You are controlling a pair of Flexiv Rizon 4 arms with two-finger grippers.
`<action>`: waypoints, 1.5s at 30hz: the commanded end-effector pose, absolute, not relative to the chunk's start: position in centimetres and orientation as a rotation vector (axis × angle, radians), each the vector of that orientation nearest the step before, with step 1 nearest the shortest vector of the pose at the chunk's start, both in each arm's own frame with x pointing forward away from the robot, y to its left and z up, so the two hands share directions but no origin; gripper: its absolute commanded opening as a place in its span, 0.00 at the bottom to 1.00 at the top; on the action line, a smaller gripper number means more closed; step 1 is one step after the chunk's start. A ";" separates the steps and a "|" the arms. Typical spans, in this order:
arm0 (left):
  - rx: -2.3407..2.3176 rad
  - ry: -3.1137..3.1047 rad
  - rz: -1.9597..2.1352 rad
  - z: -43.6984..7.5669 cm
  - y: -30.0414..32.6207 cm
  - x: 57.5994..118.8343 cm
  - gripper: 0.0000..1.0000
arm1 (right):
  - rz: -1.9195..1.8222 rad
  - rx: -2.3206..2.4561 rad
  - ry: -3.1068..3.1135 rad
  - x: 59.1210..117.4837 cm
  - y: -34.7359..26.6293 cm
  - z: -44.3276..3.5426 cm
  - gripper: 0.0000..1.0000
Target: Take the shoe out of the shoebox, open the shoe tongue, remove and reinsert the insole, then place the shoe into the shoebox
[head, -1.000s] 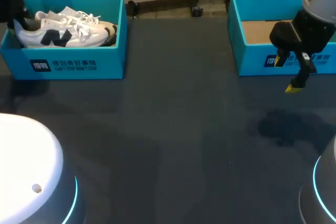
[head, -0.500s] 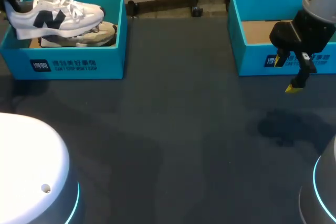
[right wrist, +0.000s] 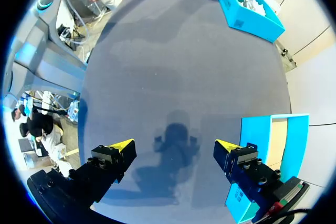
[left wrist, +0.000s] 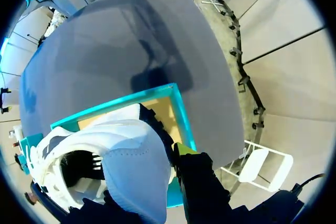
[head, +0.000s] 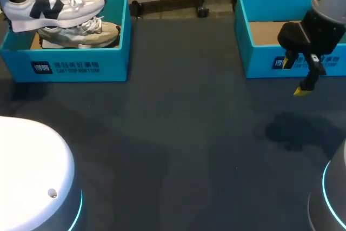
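Hanging above the left shoebox [head: 81, 67], the white sneaker [head: 57, 4] sits clear of a second sneaker [head: 81, 33] lying inside; right gripper [head: 296, 77] hovers before the right shoebox [head: 259, 60]. Left wrist: left gripper [left wrist: 155, 179] clamped on the white sneaker's heel. Right wrist: right gripper spread wide over the table [right wrist: 173, 51].

Table [head: 178, 144]: dark grey, matt and even, with no shine.
Left shoebox [head: 70, 67]: teal card, smooth and matt outside.
Right shoebox [head: 259, 63]: the same teal card, with a bare brown cardboard floor inside.
Raised shoe [head: 54, 6]: smooth white leather-like panels, finely perforated at the heel, with woven cloth laces.
Second shoe [head: 86, 33]: duller, greyer upper, softer and rougher in look, lying in the left shoebox.
Right gripper [right wrist: 173, 145]: matt black plastic-looking finger bodies with plain yellow tips.
Left arm base [head: 27, 166]: glossy white moulded shell.
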State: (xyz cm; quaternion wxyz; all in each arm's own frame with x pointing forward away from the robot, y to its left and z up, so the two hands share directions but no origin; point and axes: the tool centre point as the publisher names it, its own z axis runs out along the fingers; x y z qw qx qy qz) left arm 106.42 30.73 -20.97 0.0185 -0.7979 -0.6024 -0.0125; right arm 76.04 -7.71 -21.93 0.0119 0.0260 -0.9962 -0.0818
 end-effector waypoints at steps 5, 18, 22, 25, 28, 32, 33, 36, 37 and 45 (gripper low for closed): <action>-2.481 -1.872 -0.047 -20.8 30.7 106.1 0.00 | -0.254 0.081 -3.107 76.0 -7.7 -22.0 1.00; -2.418 -1.882 -0.122 -19.5 27.2 101.2 0.00 | -0.254 0.081 -3.107 76.0 -7.7 -22.0 1.00; -2.400 -1.868 -0.138 -18.9 25.6 99.9 0.00 | -0.254 0.081 -3.107 76.0 -7.7 -22.0 1.00; -2.364 -1.895 -0.115 -18.5 24.2 99.1 0.00 | -0.254 0.081 -3.107 76.0 -7.7 -22.0 1.00; -2.364 -1.874 -0.107 -18.4 23.1 98.7 0.00 | -0.254 0.081 -3.107 76.0 -7.7 -22.0 1.00; -2.354 -1.876 -0.133 -18.2 21.4 97.9 0.00 | -0.254 0.081 -3.107 76.0 -7.7 -22.0 1.00; -2.348 -1.871 -0.139 -18.2 21.0 97.7 0.00 | -0.254 0.081 -3.107 76.0 -7.7 -22.0 1.00; -2.364 -1.846 -0.142 -18.0 19.5 96.6 0.00 | -0.254 0.081 -3.107 76.0 -7.7 -22.0 1.00; -2.361 -1.849 -0.139 -18.1 19.2 96.4 0.00 | -0.254 0.081 -3.107 76.0 -7.7 -22.0 1.00; -2.378 -1.820 -0.126 -18.4 15.5 94.6 0.00 | -0.254 0.081 -3.107 76.0 -7.7 -22.0 1.00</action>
